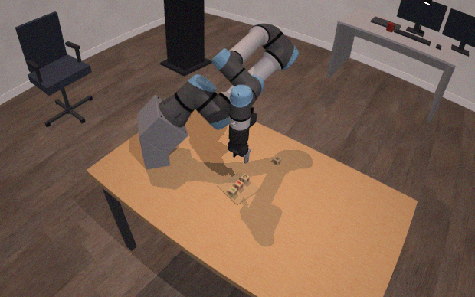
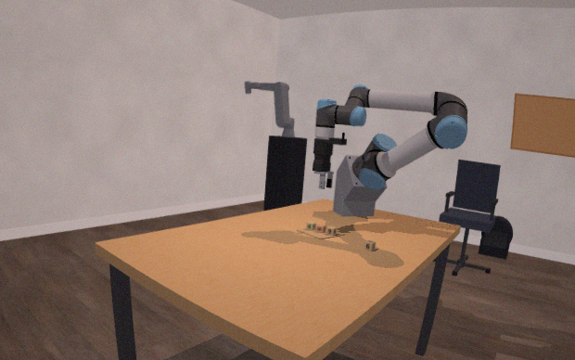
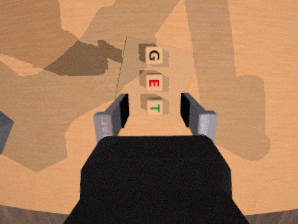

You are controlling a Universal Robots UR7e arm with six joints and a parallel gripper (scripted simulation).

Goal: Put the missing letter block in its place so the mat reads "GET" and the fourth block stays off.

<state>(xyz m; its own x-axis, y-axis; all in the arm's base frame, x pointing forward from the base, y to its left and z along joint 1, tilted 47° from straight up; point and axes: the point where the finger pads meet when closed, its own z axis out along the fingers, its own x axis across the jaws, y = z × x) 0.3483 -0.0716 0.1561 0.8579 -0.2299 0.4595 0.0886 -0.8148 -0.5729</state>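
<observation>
Judging overall progress first: the placing work looks finished — what is left, as far as I can tell, is only for everything to lie still.

Room: wood floor, pale walls, an office chair (image 1: 50, 65), a dark pedestal (image 1: 185, 34), and a grey desk (image 1: 387, 42) with monitors in the far corner.

Bench (image 1: 325, 230): light wood, carrying the arm's grey base (image 1: 157, 134) at one end and broad arm shadows across the middle.

Mat (image 1: 245, 197): thin and tan, flat on the bench near the centre.

Blocks: three sit side by side on the mat in a straight, close row. The wrist view shows G block (image 3: 152, 54), E block (image 3: 153, 83) and T block (image 3: 154, 106), letters on top. Whether they read upright from the base I judge likely, not certain — the letters are small. The T block, at one end of the row, appears to sit fully on the mat, though its outer edge is hard to check. The fourth block (image 1: 276, 161) lies on bare bench, well apart from the mat.

End effector (image 1: 240, 156): fingers spread wide, nothing between them, hanging above the bench beside the row and touching no block.
</observation>
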